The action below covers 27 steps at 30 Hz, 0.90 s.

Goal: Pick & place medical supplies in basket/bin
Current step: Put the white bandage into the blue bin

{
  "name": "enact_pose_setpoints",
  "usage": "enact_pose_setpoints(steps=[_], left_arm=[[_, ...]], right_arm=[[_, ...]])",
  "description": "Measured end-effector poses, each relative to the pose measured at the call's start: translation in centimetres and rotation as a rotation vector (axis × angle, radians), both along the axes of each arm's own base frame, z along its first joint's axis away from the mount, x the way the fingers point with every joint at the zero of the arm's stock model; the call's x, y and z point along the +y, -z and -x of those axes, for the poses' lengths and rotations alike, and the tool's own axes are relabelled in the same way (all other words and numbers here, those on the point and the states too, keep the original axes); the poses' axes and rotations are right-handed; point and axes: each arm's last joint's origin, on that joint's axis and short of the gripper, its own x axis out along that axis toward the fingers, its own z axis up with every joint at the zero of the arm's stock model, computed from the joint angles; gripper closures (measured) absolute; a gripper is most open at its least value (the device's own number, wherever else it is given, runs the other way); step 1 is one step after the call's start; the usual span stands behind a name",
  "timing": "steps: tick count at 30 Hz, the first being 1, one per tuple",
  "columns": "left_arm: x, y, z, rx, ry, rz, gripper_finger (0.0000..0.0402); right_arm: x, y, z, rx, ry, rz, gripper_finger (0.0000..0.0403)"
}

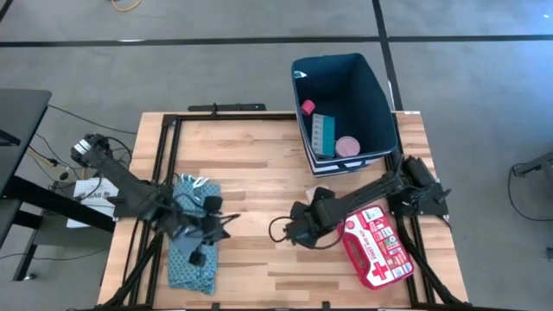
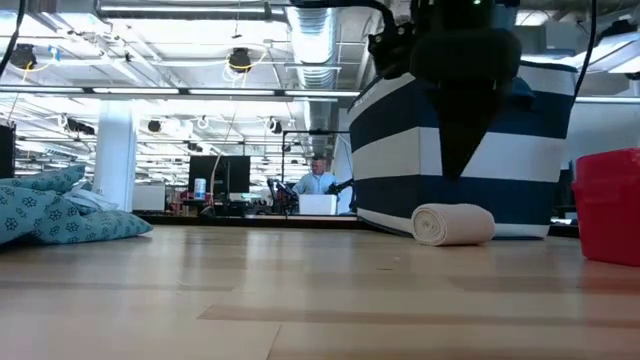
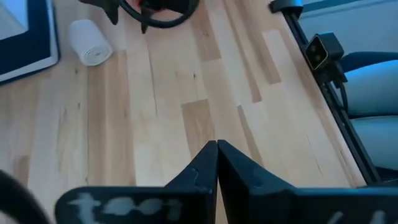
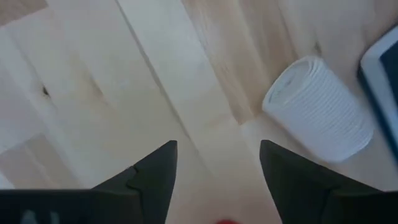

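Observation:
The navy bin (image 1: pixel 371 95) stands at the table's far right and holds the pink cube (image 1: pixel 308 107), the blue pill organizer (image 1: pixel 323 134) and the pink tape roll (image 1: pixel 347 146). The red-and-white first aid pouch (image 1: pixel 376 244) lies flat near the right front. The beige bandage roll (image 4: pixel 320 109) lies on its side on the table in front of the bin (image 2: pixel 453 223); my right arm hides it in the high view. My right gripper (image 4: pixel 217 149) is open, points down at bare wood beside the roll and touches nothing. My left gripper (image 3: pixel 217 144) is shut and empty above the teal cloth (image 1: pixel 192 246). The white stick is out of view.
The folded teal cloth lies at the table's left front under my left arm. A black frame rail (image 3: pixel 336 106) runs along the table's edges. Bare wood lies between the two grippers at the table's middle (image 1: pixel 251 186). A person sits far off in the room (image 2: pixel 318 180).

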Motion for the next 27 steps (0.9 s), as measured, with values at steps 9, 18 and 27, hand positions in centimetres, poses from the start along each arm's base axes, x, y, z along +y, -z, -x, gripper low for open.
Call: enact_pose_setpoints(steps=[9,18,27], left_arm=[[-2.8,0.2,3.0,-0.059,-0.077,-0.036,0.0401],[-3.7,0.4,4.8,-0.096,-0.138,-0.068,0.0401],[-3.9,0.4,5.1,-0.105,-0.150,-0.062,0.0401]], right_arm=[[-2.4,-0.1,-0.3,0.097,-0.179,0.076,0.0168],[-3.4,2.2,1.3,0.221,-0.184,0.095,0.0168],[-4.3,3.1,1.1,0.172,-0.180,0.236,0.0168]])
